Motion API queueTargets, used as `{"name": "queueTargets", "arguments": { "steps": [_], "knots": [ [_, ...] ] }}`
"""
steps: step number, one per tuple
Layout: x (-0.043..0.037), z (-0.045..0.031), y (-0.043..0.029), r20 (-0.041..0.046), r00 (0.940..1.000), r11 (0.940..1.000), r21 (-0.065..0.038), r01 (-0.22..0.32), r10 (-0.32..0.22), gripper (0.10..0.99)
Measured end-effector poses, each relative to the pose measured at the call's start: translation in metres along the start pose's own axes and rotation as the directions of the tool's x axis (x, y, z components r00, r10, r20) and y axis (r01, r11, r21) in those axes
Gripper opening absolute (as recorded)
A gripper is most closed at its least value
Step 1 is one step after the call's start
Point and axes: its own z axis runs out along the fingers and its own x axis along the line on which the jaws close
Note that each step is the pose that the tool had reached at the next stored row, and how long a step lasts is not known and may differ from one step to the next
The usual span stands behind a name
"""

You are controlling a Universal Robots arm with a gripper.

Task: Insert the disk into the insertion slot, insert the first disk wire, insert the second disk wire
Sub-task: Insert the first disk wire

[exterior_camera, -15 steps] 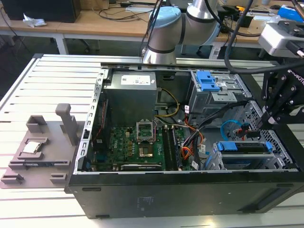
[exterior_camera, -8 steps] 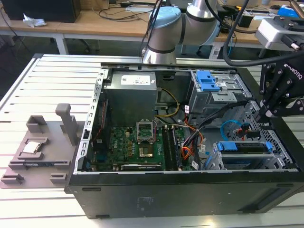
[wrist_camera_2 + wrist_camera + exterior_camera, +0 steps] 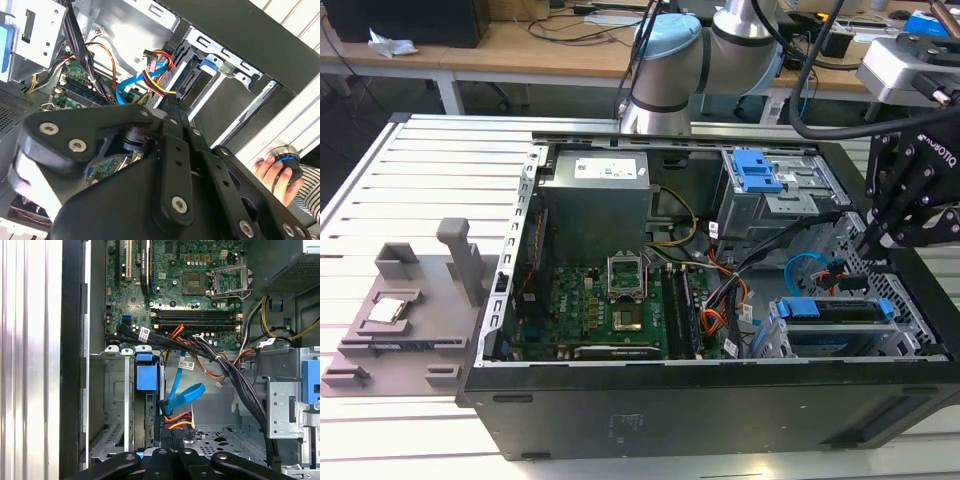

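Disk sits in slot at case corner. Orange wire and blue cable meet its edge. Hand just beside them; grip is shut.

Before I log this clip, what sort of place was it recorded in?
Most likely a robotics lab or workshop: an open black desktop computer case lies on a slatted aluminium table, wooden workbenches stand behind it, and a silver robot arm with pale-blue joint caps reaches over.
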Motion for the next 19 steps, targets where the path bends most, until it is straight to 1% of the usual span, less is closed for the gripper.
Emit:
{"name": "queueTargets", "arguments": {
  "steps": [3,5,6,9,12,13,14,16,17,19],
  "knots": [
    [0.0,0.0,0.0,0.0,1.0,1.0,0.0,0.0,0.0,0.294],
    [0.0,0.0,0.0,0.0,1.0,1.0,0.0,0.0,0.0,0.294],
    [0.0,0.0,0.0,0.0,1.0,1.0,0.0,0.0,0.0,0.361],
    [-0.0001,0.0,0.0,0.0,1.0,1.0,0.0,0.0,0.0,0.361],
    [-0.0004,0.0032,-0.0001,0.0,1.0,1.0,0.0,0.0,0.0,0.361],
    [-0.0004,0.0051,-0.0002,0.0,1.0,1.0,0.0,0.0,0.0,0.361],
    [-0.0001,0.0096,-0.0004,-0.0001,1.0,1.0,0.0,0.0,0.0,0.361],
    [0.0006,0.0136,-0.0006,0.0001,1.0,1.0,0.0,0.0,0.0,0.361],
    [0.0022,0.0173,-0.0008,0.0,1.0,1.0,0.0,0.0,0.0,0.361],
    [0.004,0.0205,-0.001,0.0001,1.0,1.0,0.0,0.0,0.0,0.361]
  ]
}}
